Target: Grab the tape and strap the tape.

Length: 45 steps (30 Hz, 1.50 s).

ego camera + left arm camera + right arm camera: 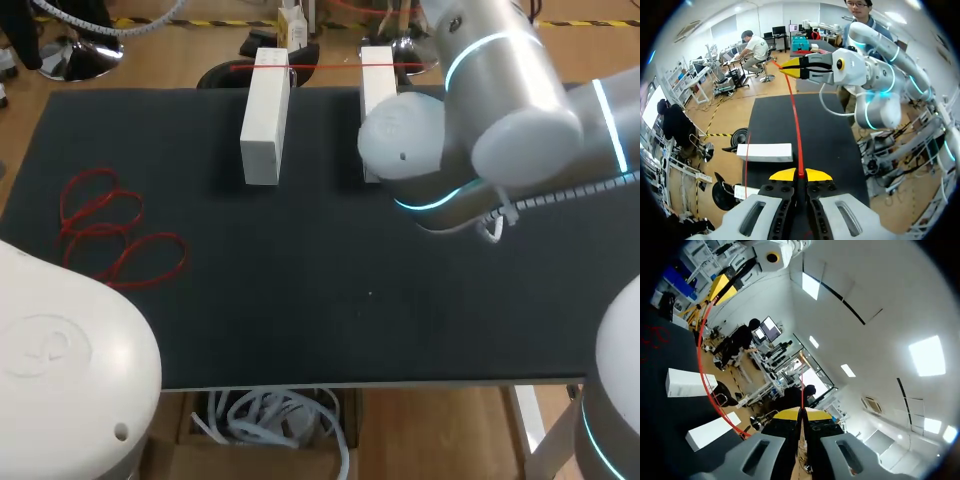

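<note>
Stretching across the far ends of two white blocks (264,115), the red tape (325,68) forms a straight line near the table's (300,300) far edge; whether it touches them I cannot tell. The left jaws are together, clamped on the tape, which runs ahead past a block to the right jaws, likewise pinched together on it. The right arm (500,110) hides part of one block. Red loops (110,235) lie on the table's left side, well apart from the blocks.
</note>
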Available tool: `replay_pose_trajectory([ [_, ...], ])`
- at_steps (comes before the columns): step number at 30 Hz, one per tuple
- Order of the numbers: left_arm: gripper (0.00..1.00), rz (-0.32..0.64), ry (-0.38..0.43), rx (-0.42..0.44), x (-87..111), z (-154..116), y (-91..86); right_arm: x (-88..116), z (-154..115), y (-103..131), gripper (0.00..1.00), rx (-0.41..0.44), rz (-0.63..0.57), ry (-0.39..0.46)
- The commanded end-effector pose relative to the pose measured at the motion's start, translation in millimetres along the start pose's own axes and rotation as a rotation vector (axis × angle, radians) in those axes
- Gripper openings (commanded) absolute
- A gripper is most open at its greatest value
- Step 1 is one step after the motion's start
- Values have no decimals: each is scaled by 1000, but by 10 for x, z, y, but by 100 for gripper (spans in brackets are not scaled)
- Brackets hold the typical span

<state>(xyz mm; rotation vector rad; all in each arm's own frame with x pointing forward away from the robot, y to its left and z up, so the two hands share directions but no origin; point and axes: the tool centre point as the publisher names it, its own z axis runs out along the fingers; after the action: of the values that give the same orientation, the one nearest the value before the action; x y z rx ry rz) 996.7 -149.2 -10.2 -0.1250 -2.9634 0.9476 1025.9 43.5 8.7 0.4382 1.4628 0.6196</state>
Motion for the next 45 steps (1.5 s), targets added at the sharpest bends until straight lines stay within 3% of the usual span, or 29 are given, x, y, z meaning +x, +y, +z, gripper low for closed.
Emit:
replay_pose_trajectory([
  [1, 0, -1, 1, -4, 3, -8, -4, -41, -9, -58, 0, -23, 0, 15],
  [12, 0, -1, 1, -4, 3, -8, -4, -41, -9, -58, 0, -23, 0, 15],
  [14, 0, -1, 1, -4, 3, -8, -4, -2, -12, 52, 0, -33, -23, 19],
  [18, 0, -1, 1, -4, 3, -8, -4, 75, -24, 178, 0, 19, -103, 42],
  [26, 0, -1, 1, -4, 3, -8, -4, 102, 4, 291, 0, 204, -303, 57],
  [29, 0, -1, 1, -4, 3, -8, -4, 91, 23, 312, 0, 224, -375, 64],
  [35, 0, -1, 1, -4, 3, -8, -4, 113, 34, 400, 0, 231, -550, 89],
  [45, 0, -1, 1, -4, 3, -8, -4, 258, 37, 629, 0, 148, -659, 130],
])
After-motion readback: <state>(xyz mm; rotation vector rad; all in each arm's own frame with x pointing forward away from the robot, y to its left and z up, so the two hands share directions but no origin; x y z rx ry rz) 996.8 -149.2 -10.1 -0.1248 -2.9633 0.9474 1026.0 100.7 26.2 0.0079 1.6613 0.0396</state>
